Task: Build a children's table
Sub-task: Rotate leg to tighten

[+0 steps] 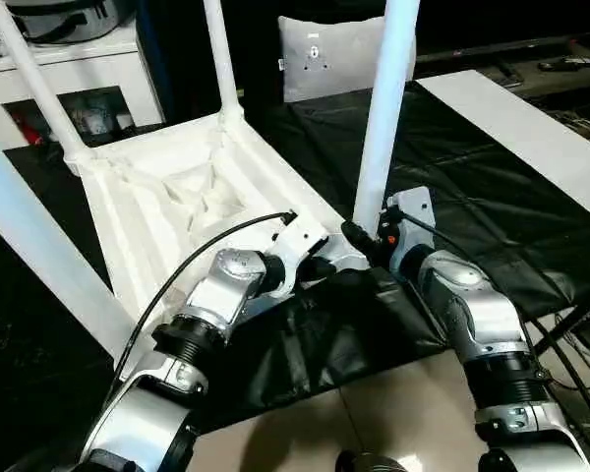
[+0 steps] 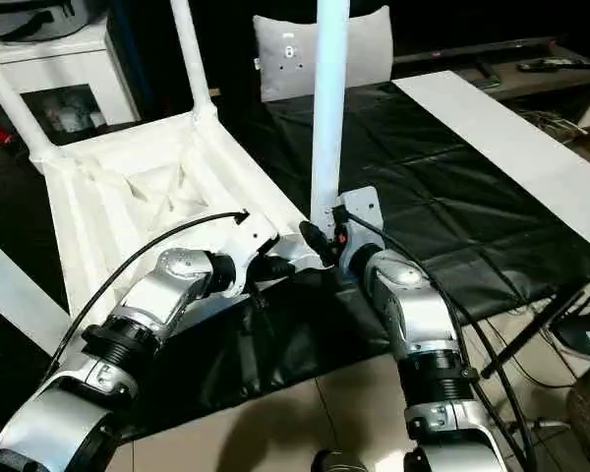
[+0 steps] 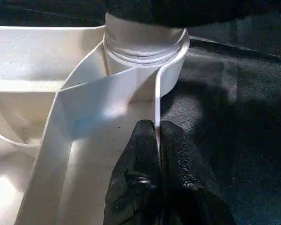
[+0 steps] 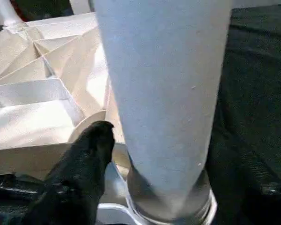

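Black cloth carries the upturned top (image 1: 167, 197). My left gripper (image 3: 158, 140) pinches a rim rib just short of the socket; my right gripper's (image 4: 131, 154) fingers stand apart beside the leg (image 1: 383, 108). I'd steady, then seat it straight.

The table top (image 1: 192, 192) is white, its ribbed underside faintly cream in the hollows, and the four legs (image 1: 385, 108) are the same plain white. Under it lies a glossy black cover (image 2: 442, 187) (creased into squares) crossed by one white strip (image 1: 531, 133). The forearms (image 2: 413, 315) are silver, the fingers (image 3: 166, 187) black. A grey cushion (image 1: 324, 59) stands behind.
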